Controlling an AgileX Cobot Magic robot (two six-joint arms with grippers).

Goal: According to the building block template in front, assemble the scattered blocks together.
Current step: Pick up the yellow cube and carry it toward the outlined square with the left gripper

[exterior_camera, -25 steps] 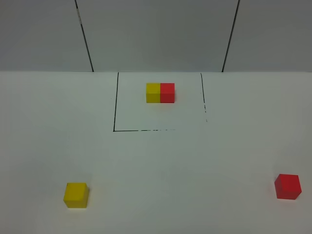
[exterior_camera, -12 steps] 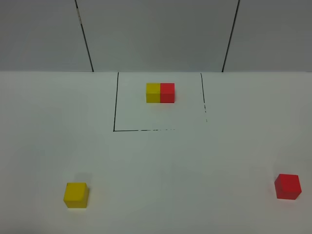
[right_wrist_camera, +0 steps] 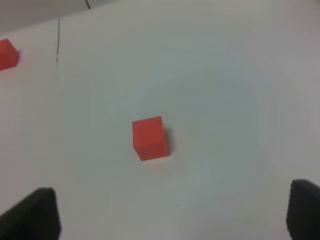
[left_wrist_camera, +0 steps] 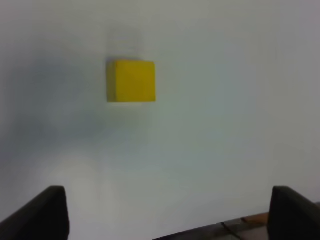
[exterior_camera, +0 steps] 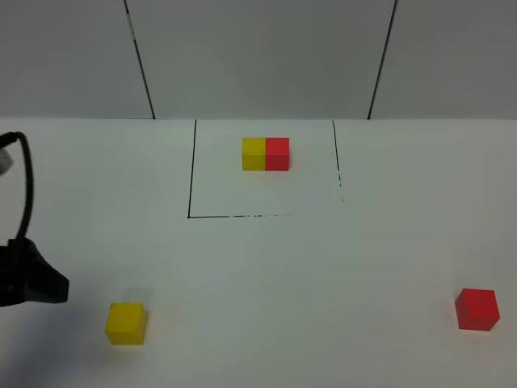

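The building block template (exterior_camera: pixel 266 153) is a small yellow cube on the left joined to a red cube on the right, at the back inside a black outline. The scattered yellow block (exterior_camera: pixel 126 323) lies front left, and it shows in the left wrist view (left_wrist_camera: pixel 131 81). The scattered red block (exterior_camera: pixel 477 309) lies front right, and it shows in the right wrist view (right_wrist_camera: pixel 149 138). My left gripper (exterior_camera: pixel 56 287) enters at the left edge, just left of the yellow block; it is open and empty (left_wrist_camera: pixel 170 215). My right gripper (right_wrist_camera: pixel 170 210) is open and empty, short of the red block.
A black outline (exterior_camera: pixel 191 178) marks a square on the white table around the template. A black cable (exterior_camera: pixel 28 186) loops above the left arm. Grey wall panels (exterior_camera: pixel 258 56) stand behind the table. The template's red cube (right_wrist_camera: pixel 7 54) shows in the right wrist view.
My left arm has come into the exterior view at the left edge, near the yellow block. The blocks have not moved.
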